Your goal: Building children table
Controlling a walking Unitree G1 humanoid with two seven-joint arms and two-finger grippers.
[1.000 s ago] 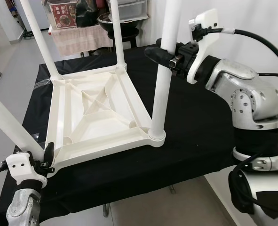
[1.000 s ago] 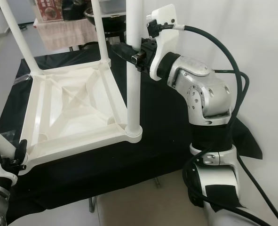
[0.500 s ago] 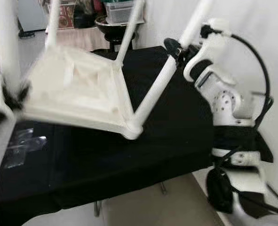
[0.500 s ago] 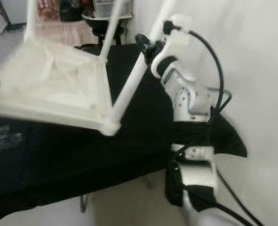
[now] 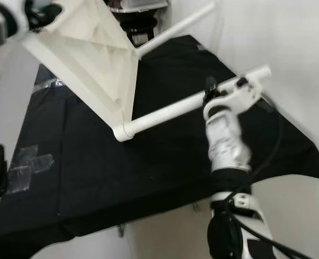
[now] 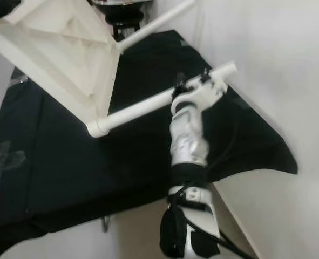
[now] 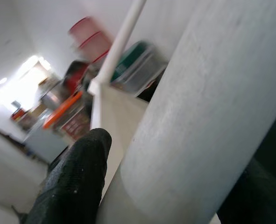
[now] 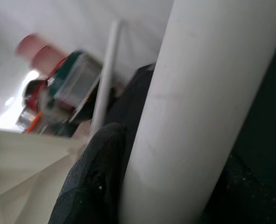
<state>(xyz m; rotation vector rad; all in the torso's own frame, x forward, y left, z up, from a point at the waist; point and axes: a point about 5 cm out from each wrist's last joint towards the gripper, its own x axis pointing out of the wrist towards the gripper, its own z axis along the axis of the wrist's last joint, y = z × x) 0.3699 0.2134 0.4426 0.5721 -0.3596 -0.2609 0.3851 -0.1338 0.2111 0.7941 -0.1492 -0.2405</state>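
Observation:
The white plastic children's table (image 5: 94, 59) hangs tilted in the air above the black-covered worktable (image 5: 148, 172), its ribbed underside facing me. My right gripper (image 5: 210, 91) is shut on one white leg (image 5: 170, 112), which now runs almost level. At the upper left, my left gripper (image 5: 38, 11) is shut on another leg near the tabletop's corner. In the left wrist view, that thick white leg (image 7: 198, 116) sits against a black finger (image 7: 77, 182). The right wrist view has its leg (image 8: 198, 102) pressed between the black fingers (image 8: 95, 182). A third leg (image 5: 175, 27) points toward the wall.
A white wall (image 5: 289, 43) stands close on the right. The black cloth hangs over the worktable's near edge, with a taped patch (image 5: 27, 164) at its left. Storage bins and a dark stool (image 5: 137, 21) stand behind the worktable.
The children's table has gone from lying upside down on the black cloth to hanging tipped in the air. The left arm rose with its leg, while the right went down with its own. The camera view also shifted.

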